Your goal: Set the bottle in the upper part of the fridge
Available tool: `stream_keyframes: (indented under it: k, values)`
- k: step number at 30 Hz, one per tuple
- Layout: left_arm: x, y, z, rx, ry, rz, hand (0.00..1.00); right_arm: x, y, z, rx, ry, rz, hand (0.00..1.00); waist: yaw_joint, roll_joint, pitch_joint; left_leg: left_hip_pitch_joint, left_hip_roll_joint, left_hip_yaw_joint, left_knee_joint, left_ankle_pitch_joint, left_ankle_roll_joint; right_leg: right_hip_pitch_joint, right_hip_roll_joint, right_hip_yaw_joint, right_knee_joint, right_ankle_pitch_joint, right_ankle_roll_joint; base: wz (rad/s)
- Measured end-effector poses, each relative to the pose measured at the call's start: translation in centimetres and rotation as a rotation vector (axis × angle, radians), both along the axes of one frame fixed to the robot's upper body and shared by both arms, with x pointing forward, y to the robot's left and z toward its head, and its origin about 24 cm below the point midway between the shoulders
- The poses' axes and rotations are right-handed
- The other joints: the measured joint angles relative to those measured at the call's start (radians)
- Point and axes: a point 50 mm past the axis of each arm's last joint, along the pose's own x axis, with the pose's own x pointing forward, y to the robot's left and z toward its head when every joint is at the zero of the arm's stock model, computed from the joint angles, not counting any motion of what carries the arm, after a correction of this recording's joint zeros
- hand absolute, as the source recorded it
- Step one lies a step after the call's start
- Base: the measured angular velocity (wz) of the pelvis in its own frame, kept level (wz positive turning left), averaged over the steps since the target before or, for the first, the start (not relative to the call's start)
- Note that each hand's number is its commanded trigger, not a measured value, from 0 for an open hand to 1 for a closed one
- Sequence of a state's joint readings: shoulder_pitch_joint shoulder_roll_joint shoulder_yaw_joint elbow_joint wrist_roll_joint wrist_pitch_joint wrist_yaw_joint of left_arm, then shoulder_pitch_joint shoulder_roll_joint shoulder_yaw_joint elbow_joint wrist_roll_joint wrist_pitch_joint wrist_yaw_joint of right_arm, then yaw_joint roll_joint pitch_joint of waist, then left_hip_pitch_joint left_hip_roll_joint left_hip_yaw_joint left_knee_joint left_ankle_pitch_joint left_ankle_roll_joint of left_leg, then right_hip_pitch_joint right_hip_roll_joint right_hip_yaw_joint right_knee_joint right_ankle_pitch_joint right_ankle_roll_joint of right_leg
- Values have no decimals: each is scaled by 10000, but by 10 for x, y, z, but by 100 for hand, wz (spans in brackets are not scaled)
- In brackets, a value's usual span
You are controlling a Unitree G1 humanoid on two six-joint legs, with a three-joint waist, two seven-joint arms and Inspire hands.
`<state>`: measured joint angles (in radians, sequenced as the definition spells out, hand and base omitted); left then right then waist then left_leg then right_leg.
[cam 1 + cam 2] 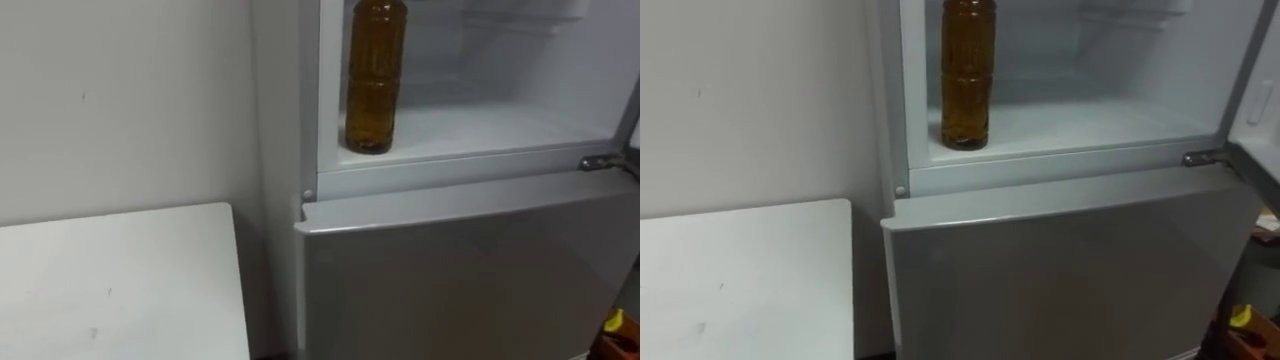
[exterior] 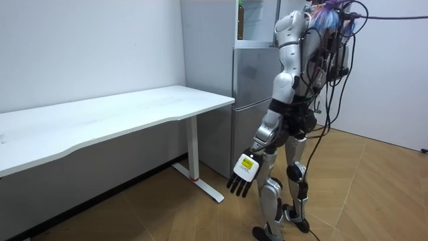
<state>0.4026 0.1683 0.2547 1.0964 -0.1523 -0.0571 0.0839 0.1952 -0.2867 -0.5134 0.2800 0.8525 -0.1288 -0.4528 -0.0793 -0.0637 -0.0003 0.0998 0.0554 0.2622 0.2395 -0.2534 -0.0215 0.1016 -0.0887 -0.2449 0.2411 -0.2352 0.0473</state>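
An amber bottle (image 1: 374, 75) stands upright on the white shelf (image 1: 490, 125) of the upper fridge compartment, near its left wall, with nothing touching it. The upper door is swung open, and its edge (image 1: 1262, 90) shows at the right. In the room view I stand close in front of the fridge (image 2: 251, 100), facing it. My left hand (image 2: 242, 175) hangs low beside my leg, open, with straight fingers pointing down and nothing in it.
The lower fridge door (image 1: 460, 270) is closed below the open compartment. A white table (image 1: 110, 285) stands against the wall to the left of the fridge. A small yellow thing (image 1: 613, 320) lies low at the right.
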Motion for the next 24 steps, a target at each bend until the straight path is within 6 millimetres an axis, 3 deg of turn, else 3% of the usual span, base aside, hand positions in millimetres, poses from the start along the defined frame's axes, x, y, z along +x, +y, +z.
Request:
stream_keyframes:
  k: [6,12,19,24]
  values:
    - [2,3,2,105,-160,-136,0,9,-5,45,-1055,-1100,-483,0,23,-56,12,-7,-3,32,-7,0,0,-59,-14,18,66,-5,6,-1]
    - [1,1,1,-79,-161,-211,0,16,2,89,-2710,-2124,-708,0,70,-99,22,-101,-1,77,-20,0,0,-185,1,74,-7,-23,1,-2]
    - [2,1,1,-223,-185,-405,0,17,11,109,-4252,-1912,-862,0,83,-156,40,-193,5,142,-31,2,-2,-362,6,143,155,-21,0,-2]
    - [4,0,0,-364,-193,-581,0,18,15,110,-4788,-1502,-687,0,100,-183,51,-170,2,145,-31,3,-2,-367,2,172,186,-21,0,-1]
